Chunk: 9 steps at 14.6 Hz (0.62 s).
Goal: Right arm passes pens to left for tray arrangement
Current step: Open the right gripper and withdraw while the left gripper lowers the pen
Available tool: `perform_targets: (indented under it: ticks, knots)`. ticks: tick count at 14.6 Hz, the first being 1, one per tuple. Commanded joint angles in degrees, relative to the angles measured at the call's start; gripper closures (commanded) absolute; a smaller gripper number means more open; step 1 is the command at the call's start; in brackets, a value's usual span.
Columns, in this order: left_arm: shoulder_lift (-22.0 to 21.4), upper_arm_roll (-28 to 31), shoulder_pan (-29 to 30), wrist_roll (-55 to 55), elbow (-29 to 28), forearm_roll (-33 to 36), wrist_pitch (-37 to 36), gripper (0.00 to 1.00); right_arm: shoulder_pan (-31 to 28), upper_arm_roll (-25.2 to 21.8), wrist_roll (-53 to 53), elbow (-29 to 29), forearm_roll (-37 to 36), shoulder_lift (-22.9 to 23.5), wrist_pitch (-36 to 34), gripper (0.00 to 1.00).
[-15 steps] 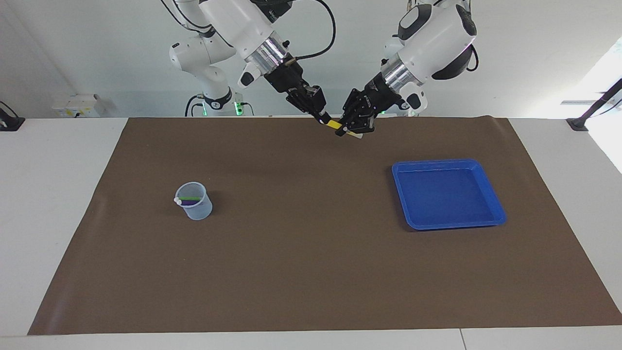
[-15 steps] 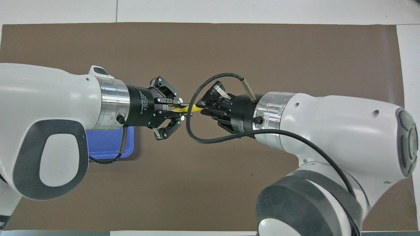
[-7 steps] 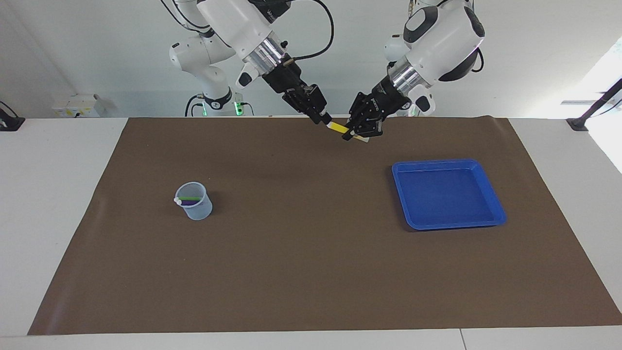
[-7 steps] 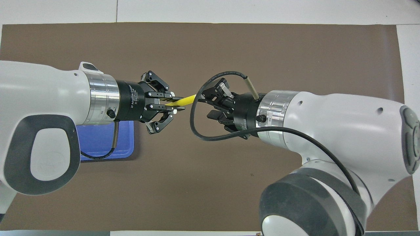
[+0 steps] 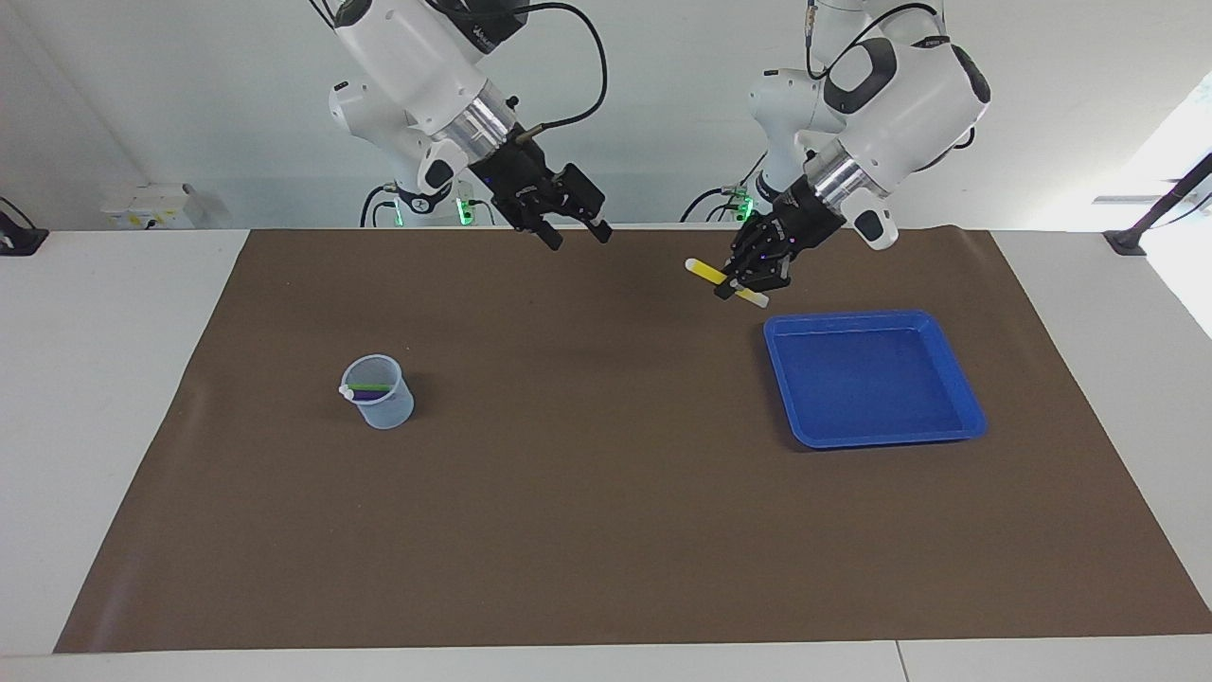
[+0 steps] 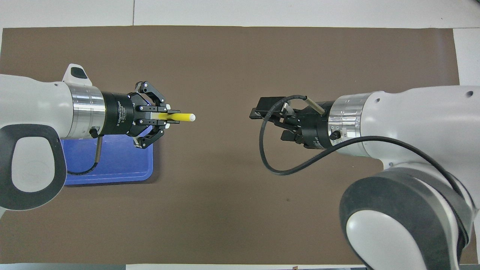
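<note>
Left gripper [image 5: 734,281]: in the air over the mat [image 5: 606,530], just off the tray's rim; fingers clamped on the yellow pen [image 5: 708,274] near its middle.
Yellow pen: held at a slant, pale cap pointing toward the right arm's end of the table [image 5: 114,398]; overhead view shows the cap end jutting out at 3 o'clock from the fingers.
Right gripper [image 5: 576,235]: raised over the mat, jaws spread wide, nothing in them; well apart from the pen.
Tray [image 5: 966,403]: on the mat toward the left arm's end; nothing lies in it.
Cup [image 5: 383,405]: on the mat toward the right arm's end; green pen [image 5: 371,386] and purple pen [image 5: 365,396] inside.
</note>
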Motion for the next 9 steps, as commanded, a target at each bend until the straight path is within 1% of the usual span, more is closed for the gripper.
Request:
perform_targets:
  ticks: [1, 2, 3, 5, 7, 8, 9]
  knots:
    - [-3.1, -0.4, 3.2, 15.7, -5.1, 5.4, -2.6, 1.0, -5.3, 0.4, -17.5, -1.7, -3.9, -1.9, -6.1, 0.0]
    - [-2.7, -0.3, 4.6, 22.2, -5.2, 5.8, -4.4, 1.0, -7.5, 0.4, -24.4, -1.6, -5.0, -2.0, -8.3, 0.0]
    - [-2.1, -0.3, 6.1, 28.1, -5.2, 6.6, -6.0, 1.0, -9.4, 0.4, -30.9, -1.6, -5.9, -1.9, -8.4, 0.0]
    - [0.3, -0.4, 7.6, 39.3, -5.2, 11.7, -7.9, 1.0, -11.8, 0.5, -47.4, -0.6, -11.5, -0.7, -8.8, 0.0]
    - [2.6, -0.4, 8.7, 49.2, -5.4, 16.0, -7.9, 1.0, -14.5, 0.3, -63.4, 2.7, -14.5, 3.6, -11.3, 0.0]
    - [3.4, -0.4, 9.0, 55.0, -5.8, 17.9, -7.8, 1.0, -16.8, 0.4, -71.7, 6.7, -15.3, 7.6, -13.2, 0.0]
    - [4.8, -0.3, 9.8, 63.2, -6.4, 19.6, -7.1, 1.0, -18.8, 0.3, -77.4, 11.8, -15.8, 12.4, -16.0, 0.0]
